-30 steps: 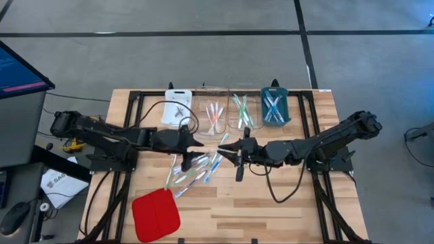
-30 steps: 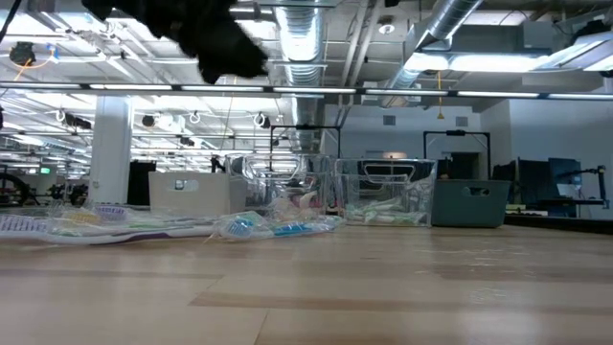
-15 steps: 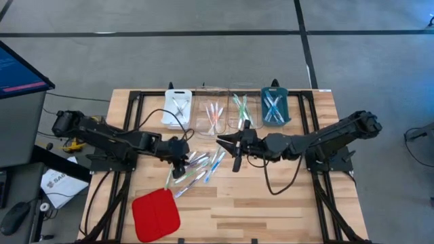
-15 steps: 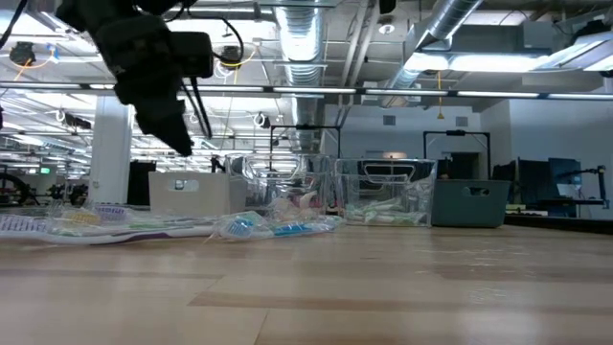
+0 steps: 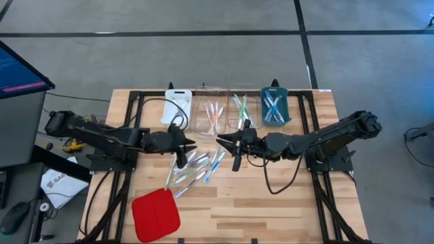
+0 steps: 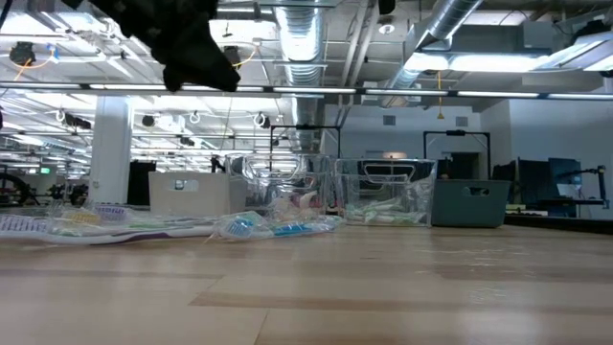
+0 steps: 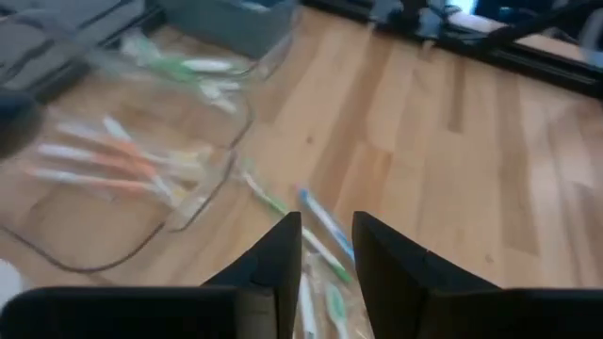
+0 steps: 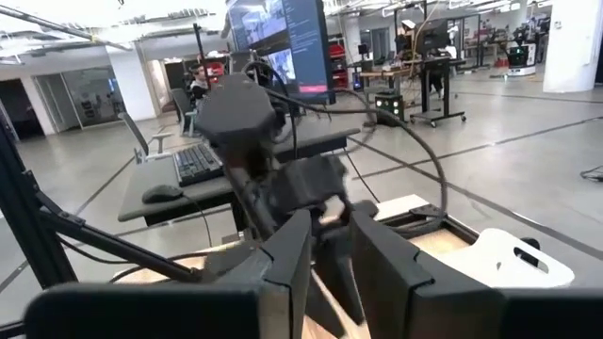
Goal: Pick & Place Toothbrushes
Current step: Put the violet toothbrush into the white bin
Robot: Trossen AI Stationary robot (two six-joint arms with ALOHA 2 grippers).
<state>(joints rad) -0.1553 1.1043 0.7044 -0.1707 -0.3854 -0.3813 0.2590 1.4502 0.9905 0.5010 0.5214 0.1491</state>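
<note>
the left gripper (image 5: 182, 152) hangs over the middle of the table, right at the far edge of the loose pile of toothbrushes (image 5: 196, 166). its two fingers (image 7: 283, 259) stand a narrow gap apart with nothing between them. roughly eight brushes lie in that pile, fanned out just beside and below the gripper, though they overlap too much for a sure count.

the right gripper (image 5: 235, 160) faces the left one from the other side of the pile, near it but not touching. its two fingers (image 8: 292, 254) also stand a small gap apart, and nothing is held between them.

beyond both grippers, along the far side of the table, four trays sit in a row: one white tray (image 5: 176, 105), two clear trays (image 5: 211, 115) (image 5: 240, 112) and one blue tray (image 5: 274, 107). the first clear one holds about three pink-orange brushes, the second about three green ones, the blue one about three.

one red pad (image 5: 155, 214) lies on the near side, well apart from the left gripper.
</note>
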